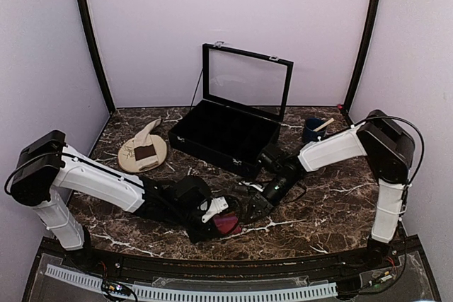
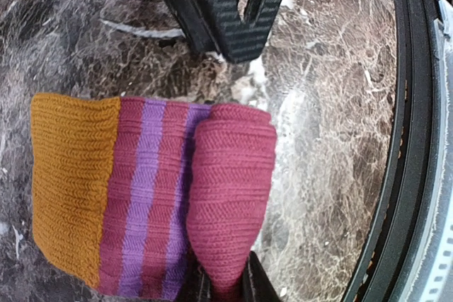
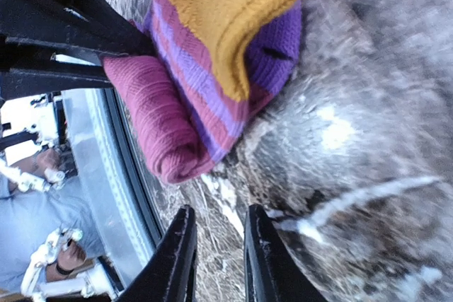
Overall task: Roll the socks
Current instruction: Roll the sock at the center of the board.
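Top external: cream sock [image 1: 147, 136] on plate [image 1: 128, 153]; case [image 1: 212, 155] open; pink sock [image 1: 226, 225] gripped.

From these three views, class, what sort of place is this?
Probably a robotics lab test cell: a left arm and right arm mounted at a marble-patterned table, plain walls enclosing it, and the left claw gripping a striped magenta sock.
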Robot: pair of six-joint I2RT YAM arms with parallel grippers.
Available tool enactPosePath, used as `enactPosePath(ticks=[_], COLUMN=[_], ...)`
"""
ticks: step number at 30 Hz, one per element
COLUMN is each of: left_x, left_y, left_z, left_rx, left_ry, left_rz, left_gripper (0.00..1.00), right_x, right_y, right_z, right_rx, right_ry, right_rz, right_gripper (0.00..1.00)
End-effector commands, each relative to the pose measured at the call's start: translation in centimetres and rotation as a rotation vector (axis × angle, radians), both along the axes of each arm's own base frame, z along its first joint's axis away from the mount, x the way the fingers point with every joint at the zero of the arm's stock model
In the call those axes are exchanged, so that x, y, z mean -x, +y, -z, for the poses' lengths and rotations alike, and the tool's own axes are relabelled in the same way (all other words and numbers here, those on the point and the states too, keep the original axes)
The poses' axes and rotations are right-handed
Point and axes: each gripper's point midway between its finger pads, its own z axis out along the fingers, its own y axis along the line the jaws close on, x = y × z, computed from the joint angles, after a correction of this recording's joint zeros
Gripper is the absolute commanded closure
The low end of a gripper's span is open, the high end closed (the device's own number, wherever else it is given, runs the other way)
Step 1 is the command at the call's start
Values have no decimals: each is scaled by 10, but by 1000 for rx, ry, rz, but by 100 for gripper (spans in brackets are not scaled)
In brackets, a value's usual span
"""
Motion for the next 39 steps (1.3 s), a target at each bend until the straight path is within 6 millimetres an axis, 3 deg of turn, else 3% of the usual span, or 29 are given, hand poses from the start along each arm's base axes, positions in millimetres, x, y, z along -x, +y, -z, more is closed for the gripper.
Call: enactPosePath(ticks=[1, 12, 18, 22, 23, 29, 39], left_x=[6, 10, 5, -1, -2, -10, -10], left_y=[12, 10, 11, 10, 10, 12, 15], left_z=[7, 6, 4, 1, 0, 2, 5], left_rx=[-27, 23, 61, 91, 99, 104, 111], left_ry=[146, 437, 556, 606, 625, 681, 764], left_rz=[-1, 18, 4, -11, -10, -27, -29], left_gripper=[100, 100, 100, 100, 100, 100, 100], right_x=[-22, -50, -51, -41, -39, -20, 20], right_y=[1, -7, -14, -12, -10, 3, 39], right_z=[-10, -26, -35, -32, -41, -50, -54], right_rx=[-20, -32, -23, -1, -18, -23, -40], right_ry=[-114, -359, -506, -588, -627, -769, -910], right_rz=[71, 188, 206, 176, 173, 103, -102], right_gripper=[78, 79, 79, 79, 79, 78, 76])
